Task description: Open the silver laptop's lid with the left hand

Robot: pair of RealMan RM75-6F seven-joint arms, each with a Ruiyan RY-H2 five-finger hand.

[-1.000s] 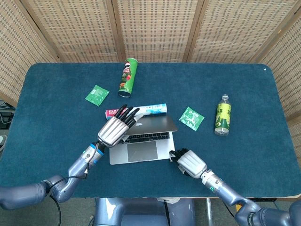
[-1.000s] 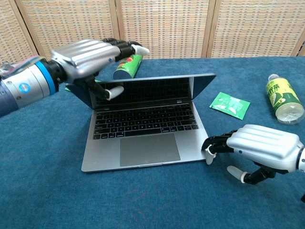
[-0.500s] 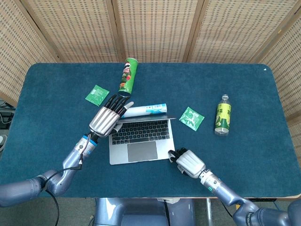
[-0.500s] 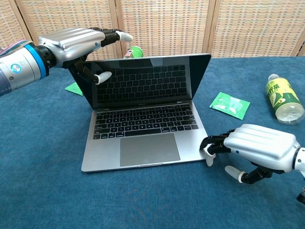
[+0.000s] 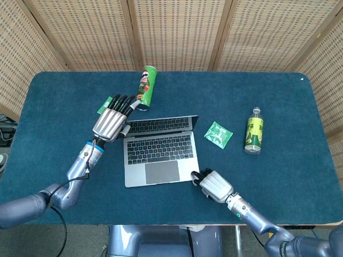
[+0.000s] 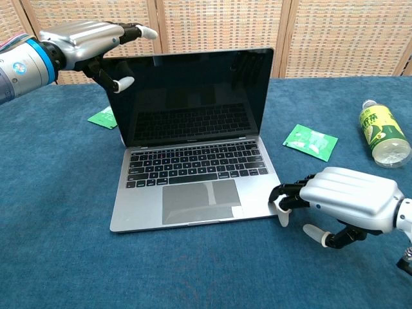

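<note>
The silver laptop [image 5: 159, 155] lies open near the table's front middle. Its dark screen [image 6: 193, 96] stands upright, leaning slightly back. My left hand [image 5: 111, 120] is at the lid's upper left corner. In the chest view this left hand [image 6: 90, 42] has its fingers stretched over and behind the top edge and its thumb in front of the screen, holding the corner between them. My right hand [image 5: 214, 186] rests on the table by the base's front right corner. The right hand [image 6: 347, 199] has curled fingers, and their tips touch that corner.
A green chips can [image 5: 144, 87] lies behind the laptop. One green packet [image 5: 218, 134] sits to its right, another [image 6: 103, 118] to its left by my left hand. A bottle [image 5: 254, 130] lies further right. Wicker screens stand behind the table.
The lid has swung from about half open to upright and slightly past. My left hand rose and moved back to the left with its corner. The right hand stayed put.
</note>
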